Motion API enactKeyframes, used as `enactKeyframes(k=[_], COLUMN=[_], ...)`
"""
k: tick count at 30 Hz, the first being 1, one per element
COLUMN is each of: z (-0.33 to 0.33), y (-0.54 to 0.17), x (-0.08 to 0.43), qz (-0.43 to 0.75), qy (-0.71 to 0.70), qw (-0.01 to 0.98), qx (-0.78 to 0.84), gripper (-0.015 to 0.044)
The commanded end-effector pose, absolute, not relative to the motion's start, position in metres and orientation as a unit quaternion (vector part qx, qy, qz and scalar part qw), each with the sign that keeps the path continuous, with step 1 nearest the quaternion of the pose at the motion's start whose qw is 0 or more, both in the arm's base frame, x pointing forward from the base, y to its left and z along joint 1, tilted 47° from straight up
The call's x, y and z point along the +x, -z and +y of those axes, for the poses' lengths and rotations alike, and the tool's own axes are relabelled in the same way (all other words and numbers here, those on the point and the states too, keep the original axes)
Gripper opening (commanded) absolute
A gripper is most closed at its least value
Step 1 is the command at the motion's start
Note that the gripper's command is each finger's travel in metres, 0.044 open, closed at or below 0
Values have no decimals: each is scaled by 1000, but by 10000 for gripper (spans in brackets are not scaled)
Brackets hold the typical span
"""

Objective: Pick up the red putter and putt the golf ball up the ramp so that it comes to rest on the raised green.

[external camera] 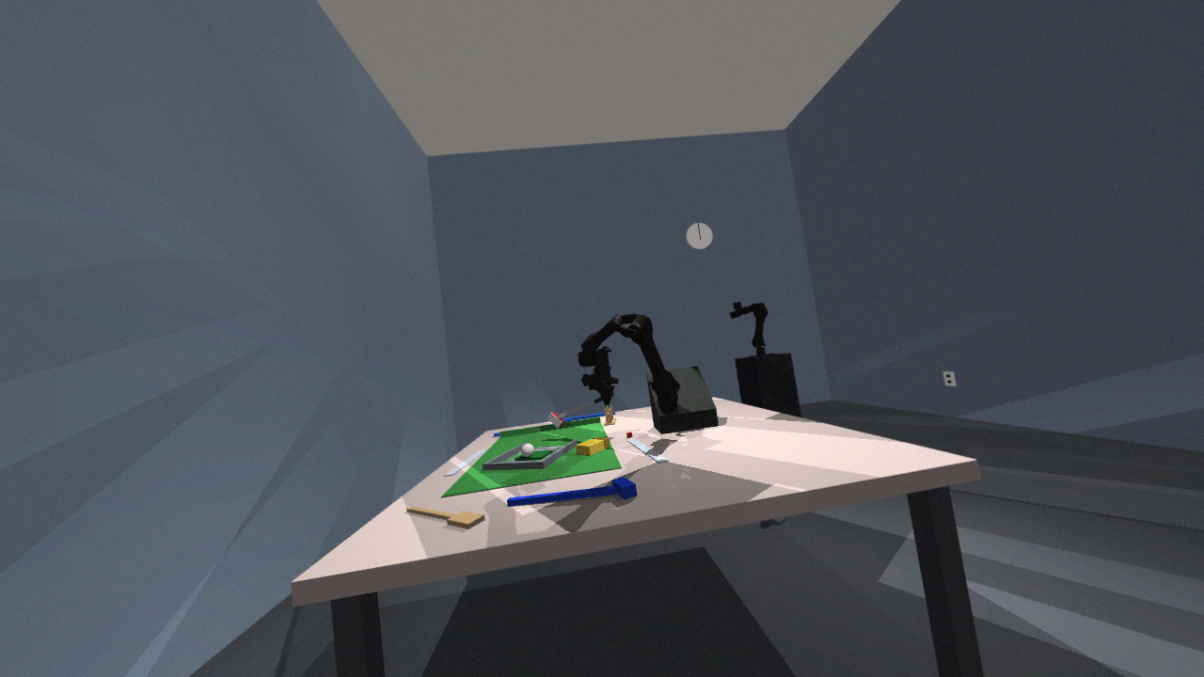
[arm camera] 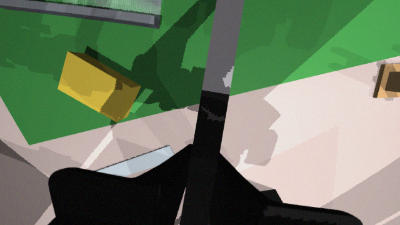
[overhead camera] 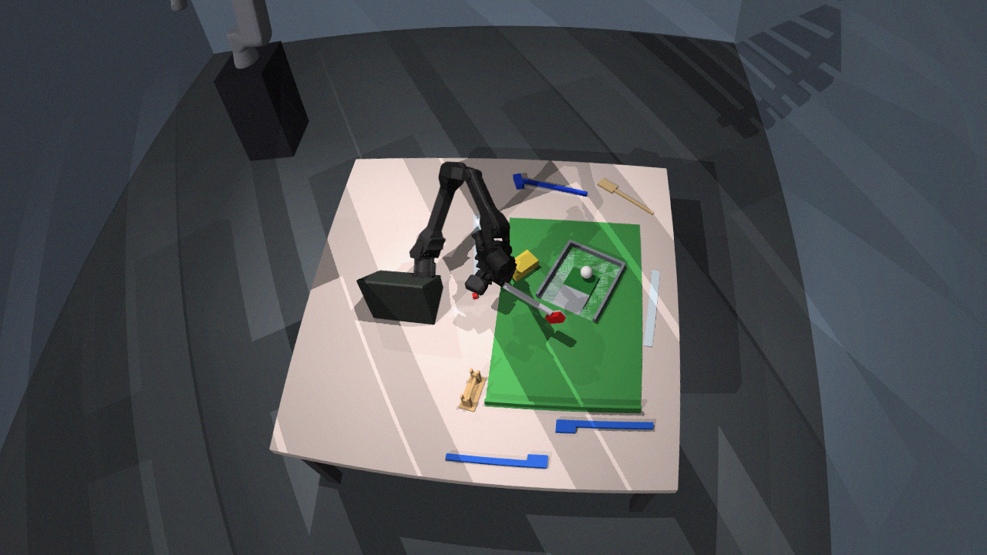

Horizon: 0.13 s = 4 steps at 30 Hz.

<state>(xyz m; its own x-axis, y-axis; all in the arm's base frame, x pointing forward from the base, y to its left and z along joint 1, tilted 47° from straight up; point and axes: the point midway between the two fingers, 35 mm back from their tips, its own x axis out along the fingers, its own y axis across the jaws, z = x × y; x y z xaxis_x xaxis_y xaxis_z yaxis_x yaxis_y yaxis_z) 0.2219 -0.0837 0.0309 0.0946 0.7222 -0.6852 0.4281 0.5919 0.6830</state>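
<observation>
My gripper [overhead camera: 502, 281] [external camera: 604, 402] [arm camera: 201, 151] is shut on the red putter's dark grip, left of the walled frame in the top view. The putter's grey shaft [overhead camera: 527, 299] [arm camera: 222, 47] slants outward. Its red head [overhead camera: 554, 317] [external camera: 556, 418] hangs above the green mat [overhead camera: 593, 379], near the open end of the grey frame; the head is out of the wrist view. The white golf ball [overhead camera: 586, 271] [external camera: 528, 450] is inside the frame, at the far part of the dark green square [overhead camera: 574, 279], beyond the pale grey ramp [overhead camera: 569, 297]. The ball is not in the wrist view.
A yellow block [overhead camera: 526, 264] [external camera: 593, 446] [arm camera: 90, 84] lies between gripper and frame. A wooden stand [overhead camera: 472, 389] is beside the mat. A dark blue hammer [overhead camera: 552, 186] [external camera: 563, 495], a tan paddle [overhead camera: 624, 196], blue clubs [overhead camera: 496, 460] [overhead camera: 614, 425] and a pale strip [overhead camera: 651, 308] surround it.
</observation>
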Motion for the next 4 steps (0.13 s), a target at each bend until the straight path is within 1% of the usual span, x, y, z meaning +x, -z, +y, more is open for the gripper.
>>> enactKeyframes(k=[1,4], z=[-84,-84], y=[-30,-30], x=[222,222], qz=[661,661], qy=[-122,-122], qw=[599,599], qx=[436,436], gripper=[0,0])
